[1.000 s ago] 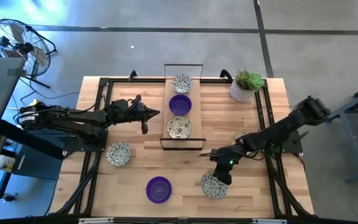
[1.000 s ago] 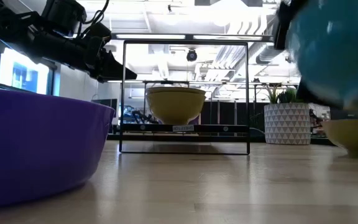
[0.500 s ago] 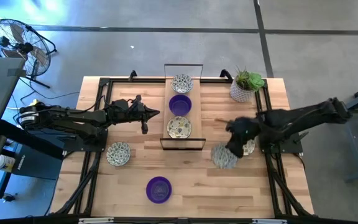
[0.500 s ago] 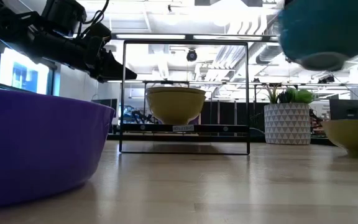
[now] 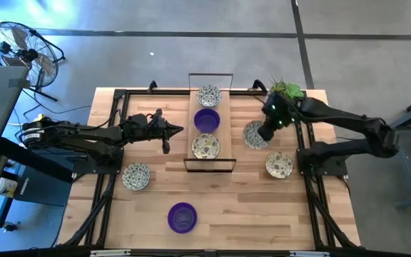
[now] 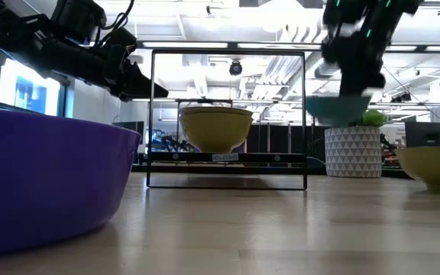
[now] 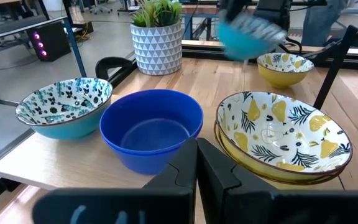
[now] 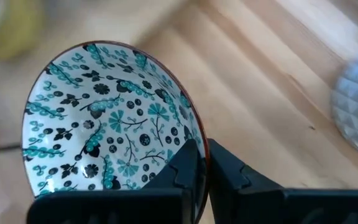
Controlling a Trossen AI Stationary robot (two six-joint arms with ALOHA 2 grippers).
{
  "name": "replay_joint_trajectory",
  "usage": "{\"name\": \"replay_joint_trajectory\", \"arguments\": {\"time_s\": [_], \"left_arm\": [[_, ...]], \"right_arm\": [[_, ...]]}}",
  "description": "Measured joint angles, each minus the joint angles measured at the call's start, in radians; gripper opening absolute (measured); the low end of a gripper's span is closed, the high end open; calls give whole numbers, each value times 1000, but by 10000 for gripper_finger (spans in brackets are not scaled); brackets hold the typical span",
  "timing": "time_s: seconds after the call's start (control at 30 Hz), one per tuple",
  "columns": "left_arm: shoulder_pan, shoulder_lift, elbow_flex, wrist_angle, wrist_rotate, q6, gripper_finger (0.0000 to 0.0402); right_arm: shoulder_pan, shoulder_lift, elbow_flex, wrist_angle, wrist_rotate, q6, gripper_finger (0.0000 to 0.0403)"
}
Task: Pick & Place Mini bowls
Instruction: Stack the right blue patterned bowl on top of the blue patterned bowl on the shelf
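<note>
Right gripper carried a teal-patterned bowl right of the rack, in the upper middle of the overhead frame.

Its fingers were clamped on the bowl's rim, holding it above the table near the plant pot. The left gripper waited pinched shut, left of the rack, which held bowls. Other bowls sat on the table: yellow-patterned at right, patterned at left, purple at lower centre.
</note>
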Motion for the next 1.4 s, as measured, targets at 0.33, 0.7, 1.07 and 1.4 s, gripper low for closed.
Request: {"name": "replay_joint_trajectory", "arguments": {"time_s": [0.33, 0.7, 1.07, 1.4], "left_arm": [[0, 0, 0, -1, 0, 0, 0], [0, 0, 0, -1, 1, 0, 0], [0, 0, 0, 14, 27, -15, 0], [0, 0, 0, 52, 79, -28, 0]], "right_arm": [[-232, 151, -164, 316, -110, -8, 15], [-245, 167, -302, 463, -73, 68, 18], [-244, 165, -289, 483, -36, 54, 82], [-222, 51, -235, 442, 38, 3, 163]]}}
